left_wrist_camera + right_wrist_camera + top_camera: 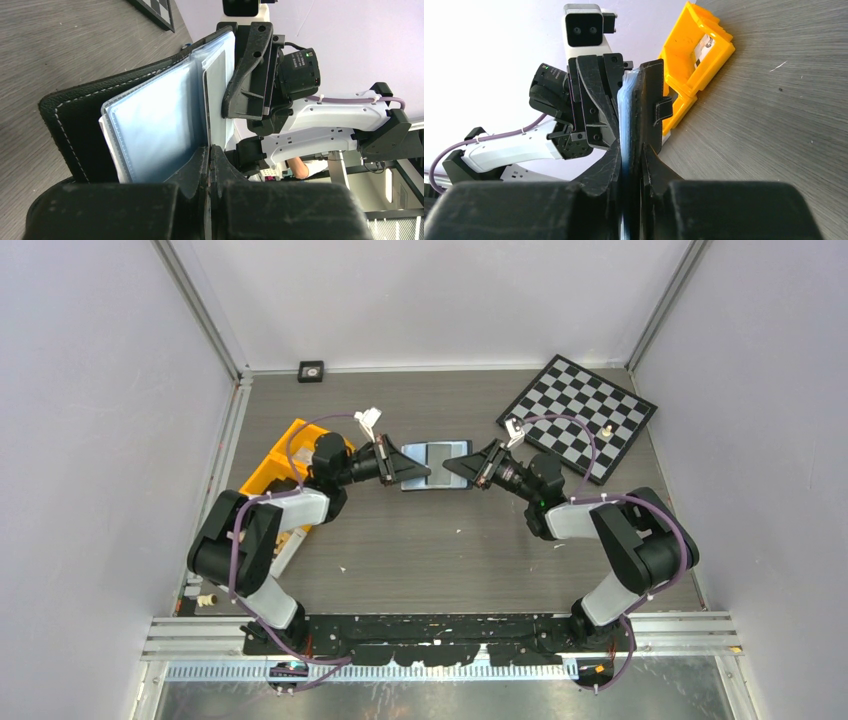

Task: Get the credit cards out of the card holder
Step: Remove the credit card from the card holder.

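Left hand — card holder — right hand

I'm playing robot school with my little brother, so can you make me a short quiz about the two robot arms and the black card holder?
1. True or false: the card holder is folded shut.
2. Which thing lies on the right arm's side of the table? A) chessboard B) teapot C) shoe
3. Fill in: ___ gripper is clamped on the card holder.

Key
1. False. It is spread open.
2. A.
3. One: the right gripper; the left gripper pinches the edge of a card.
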Motion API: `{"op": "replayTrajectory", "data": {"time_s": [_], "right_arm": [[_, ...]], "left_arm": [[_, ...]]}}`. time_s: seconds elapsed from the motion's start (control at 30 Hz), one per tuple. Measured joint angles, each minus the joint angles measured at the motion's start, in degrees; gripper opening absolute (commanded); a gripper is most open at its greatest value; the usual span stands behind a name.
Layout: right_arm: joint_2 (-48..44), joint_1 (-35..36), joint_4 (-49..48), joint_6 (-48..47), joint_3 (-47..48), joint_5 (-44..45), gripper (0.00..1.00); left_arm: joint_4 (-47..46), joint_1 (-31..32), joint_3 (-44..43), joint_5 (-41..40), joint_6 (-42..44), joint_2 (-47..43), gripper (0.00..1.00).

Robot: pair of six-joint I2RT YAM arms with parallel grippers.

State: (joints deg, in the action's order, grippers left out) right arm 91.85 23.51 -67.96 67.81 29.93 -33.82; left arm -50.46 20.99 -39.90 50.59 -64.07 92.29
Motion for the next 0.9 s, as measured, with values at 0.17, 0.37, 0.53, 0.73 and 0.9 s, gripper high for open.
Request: {"op": "replayTrajectory", "data": {"time_s": [0.17, 0.37, 0.53, 0.73, 0.9], "right_arm": [[-0.02, 0.00, 0.31, 0.00, -0.20, 0.13, 0.09], [-0.68, -0.17, 0.33, 0.00, -0.85, 0.31, 0.10], [-1.11, -0.68, 0.33, 0.02, -1.42, 0.46, 0.10], [-1.29, -0.98, 0.31, 0.04, -1.88, 0.50, 0.07], [-1.29, -1.07, 0.31, 0.11, -1.88, 0.52, 0.01]], "left_arm": [[0.20, -0.39, 0.76, -0.02, -0.02, -0.57, 0.00], [0.17, -0.46, 0.85, -0.02, -0.04, -0.66, 0.00], [0.17, -0.76, 0.96, -0.07, -0.13, -0.66, 0.00], [0.11, -0.79, 1.09, -0.07, -0.50, -0.66, 0.00], [0.07, -0.90, 1.09, -0.07, -1.20, -0.66, 0.00]]}}
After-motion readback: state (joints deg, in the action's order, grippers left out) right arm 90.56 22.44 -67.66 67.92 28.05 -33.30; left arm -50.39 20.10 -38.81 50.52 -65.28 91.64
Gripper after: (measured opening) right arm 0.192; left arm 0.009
